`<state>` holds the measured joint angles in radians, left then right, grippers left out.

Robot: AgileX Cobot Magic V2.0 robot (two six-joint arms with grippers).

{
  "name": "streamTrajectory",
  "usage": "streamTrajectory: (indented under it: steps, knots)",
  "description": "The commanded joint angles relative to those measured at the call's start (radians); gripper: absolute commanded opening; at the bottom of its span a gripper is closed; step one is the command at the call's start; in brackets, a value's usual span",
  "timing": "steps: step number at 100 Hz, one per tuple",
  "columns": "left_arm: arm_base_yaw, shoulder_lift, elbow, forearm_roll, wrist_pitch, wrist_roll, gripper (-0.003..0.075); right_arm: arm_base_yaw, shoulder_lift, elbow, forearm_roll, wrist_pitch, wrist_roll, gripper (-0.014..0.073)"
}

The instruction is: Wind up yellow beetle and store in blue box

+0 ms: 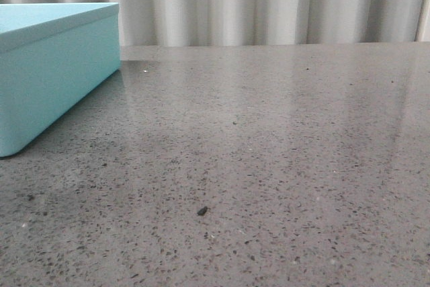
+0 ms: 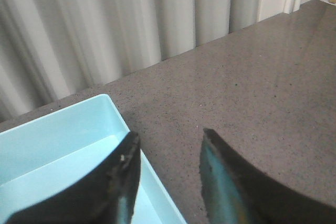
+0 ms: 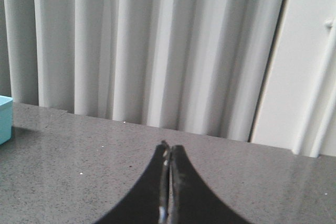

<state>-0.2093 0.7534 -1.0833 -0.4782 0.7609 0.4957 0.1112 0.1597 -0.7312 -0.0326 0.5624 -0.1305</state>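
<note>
The blue box (image 1: 47,72) stands at the far left of the grey table. In the left wrist view it is open, and the part of its inside (image 2: 58,145) that shows is bare. My left gripper (image 2: 169,139) is open and empty above the box's corner, one finger over the box and one over the table. My right gripper (image 3: 169,150) is shut on nothing above the table. The box's corner (image 3: 5,119) shows at the edge of the right wrist view. The yellow beetle is out of view. Neither gripper shows in the front view.
A white pleated curtain (image 1: 269,5) hangs behind the table's far edge. A small dark speck (image 1: 202,211) lies on the grey speckled tabletop (image 1: 269,166) near the front. A white panel (image 3: 310,66) stands beside the curtain.
</note>
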Motion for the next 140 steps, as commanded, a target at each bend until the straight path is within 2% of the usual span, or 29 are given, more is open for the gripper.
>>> streamTrajectory:
  steps: [1, 26, 55, 74, 92, 109, 140]
  knots:
    - [-0.010, -0.103, 0.063, 0.007, -0.073, -0.009, 0.0219, 0.001, -0.030, 0.006, -0.026, -0.052, -0.010, -0.0072]
    - [-0.010, -0.397, 0.348, 0.043, -0.123, -0.009, 0.0218, 0.001, -0.105, 0.072, -0.026, -0.062, -0.010, -0.0072]
    - [-0.010, -0.632, 0.601, 0.049, -0.306, -0.009, 0.0218, 0.001, -0.105, 0.074, -0.026, -0.062, -0.010, -0.0072]
    - [-0.010, -0.651, 0.635, 0.042, -0.320, -0.009, 0.0197, 0.001, -0.105, 0.074, -0.026, -0.066, -0.010, -0.0072]
    - [-0.037, -0.652, 0.636, 0.015, -0.312, -0.009, -0.0024, 0.001, -0.105, 0.078, -0.024, -0.064, -0.010, -0.0072]
    - [-0.093, -0.666, 0.668, 0.024, -0.316, -0.009, -0.0021, 0.001, -0.115, 0.098, -0.015, -0.071, -0.010, -0.0072]
    - [-0.096, -0.678, 0.709, 0.013, -0.318, -0.009, -0.0021, 0.001, -0.189, 0.249, -0.015, -0.104, -0.010, -0.0072]
